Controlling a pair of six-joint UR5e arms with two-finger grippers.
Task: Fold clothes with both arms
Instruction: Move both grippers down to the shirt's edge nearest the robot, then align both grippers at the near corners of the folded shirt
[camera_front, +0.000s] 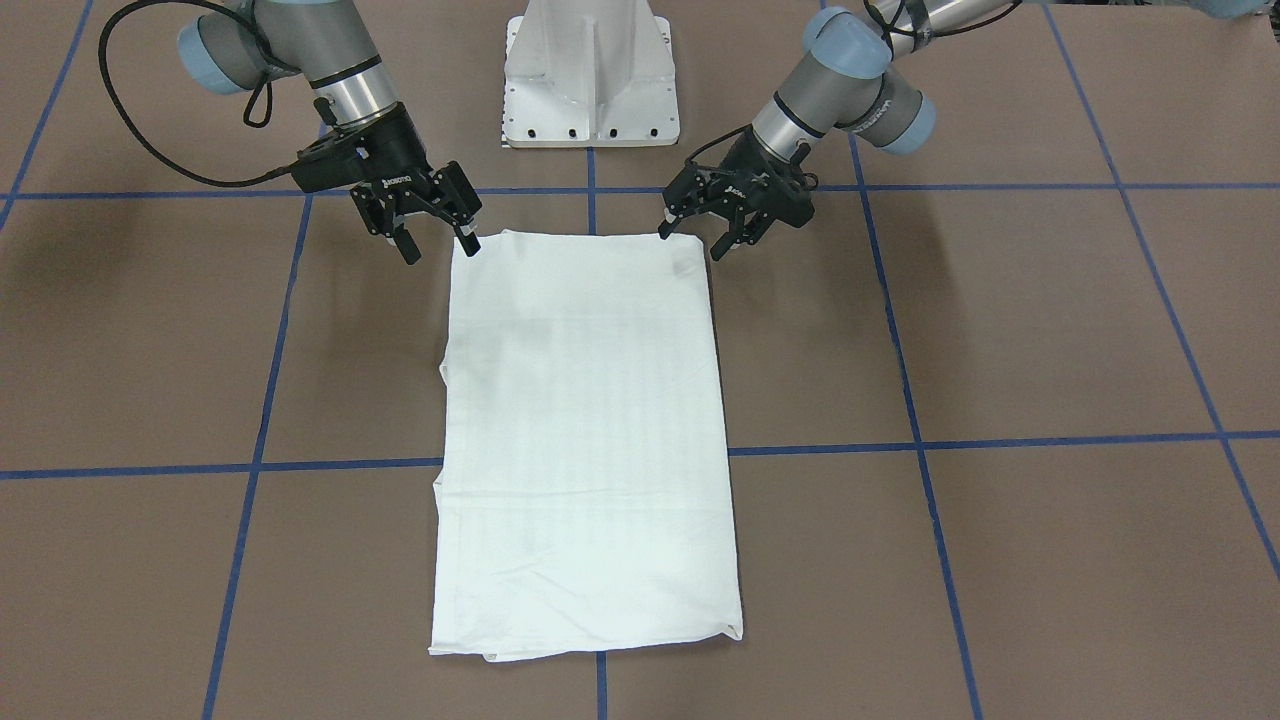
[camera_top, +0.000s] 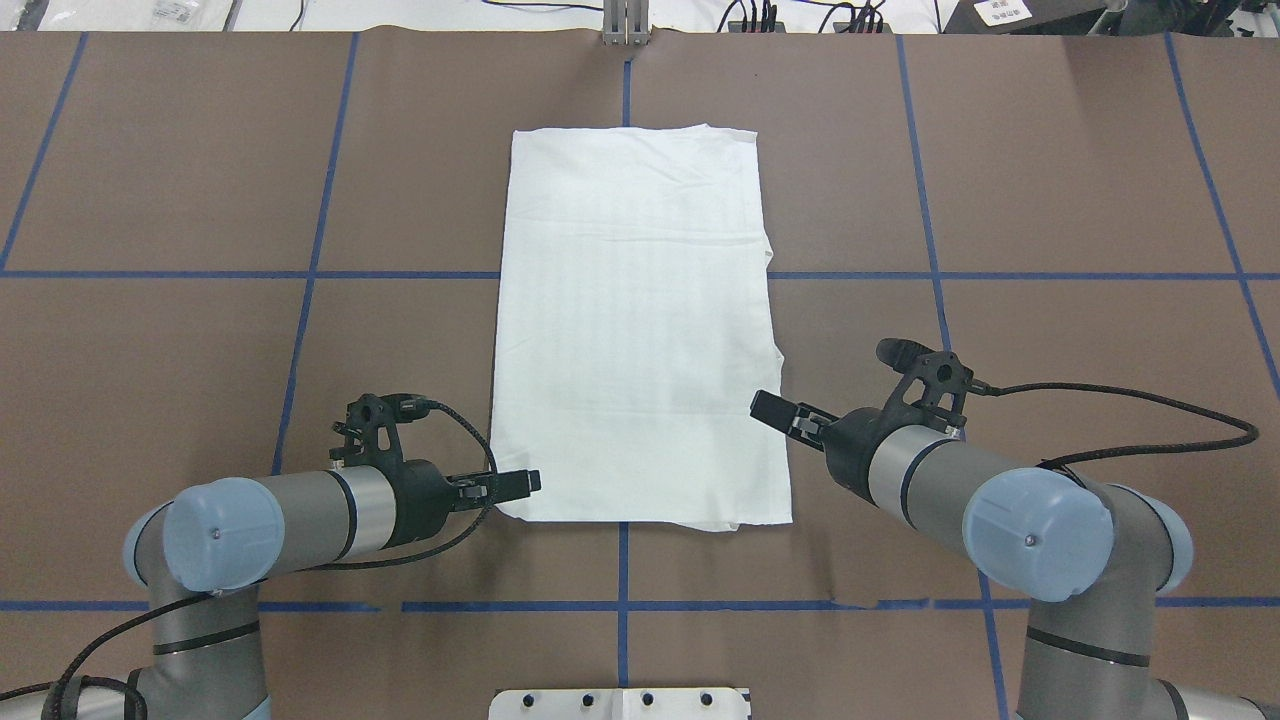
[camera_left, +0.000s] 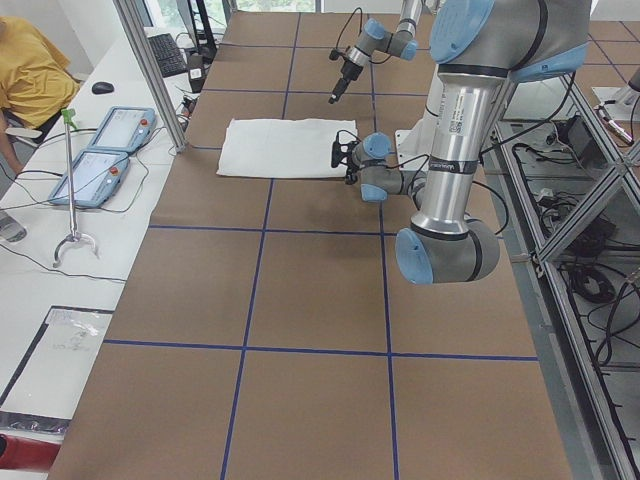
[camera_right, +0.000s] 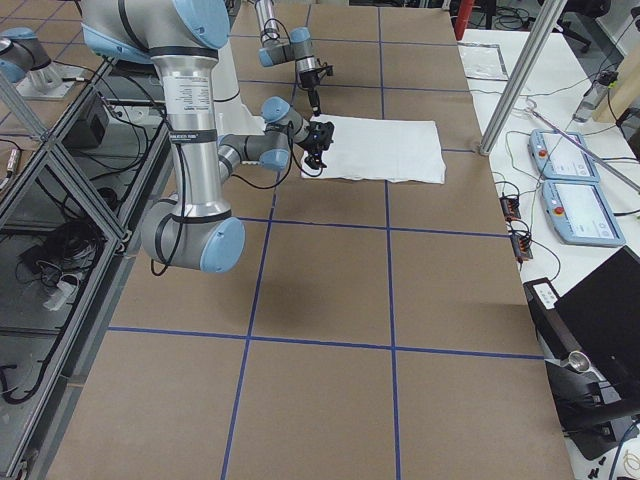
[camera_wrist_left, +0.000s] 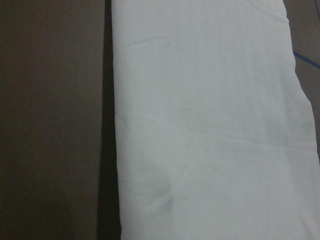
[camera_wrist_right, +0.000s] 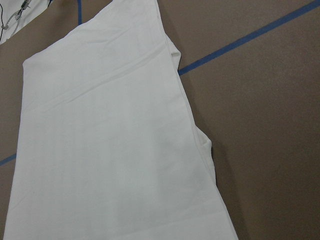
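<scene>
Nearest the overhead camera, on the robot's side: left gripper (camera_front: 696, 238), jaws apart, one tip at a corner of the T-shirt (camera_front: 585, 430). Right gripper (camera_front: 436, 243) is also spread, at the opposite corner. Neither holds cloth. T-shirt lies flat, a long folded rectangle, mid-table (camera_front: 1050, 330). Judged: both are poised to pinch corners for a crosswise fold.

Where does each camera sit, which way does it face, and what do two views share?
Front: across the table, facing the robot; left claw, right claw.
Overhead: behind the robot, looking down; left arm, right arm.
Left side: table's end; left arm nearest.
Right side: opposite end; right arm nearest.
Left wrist: down on shirt; no body.
Right wrist: shirt's edge; no body.
Shared: front and overhead show the whole shirt.
</scene>
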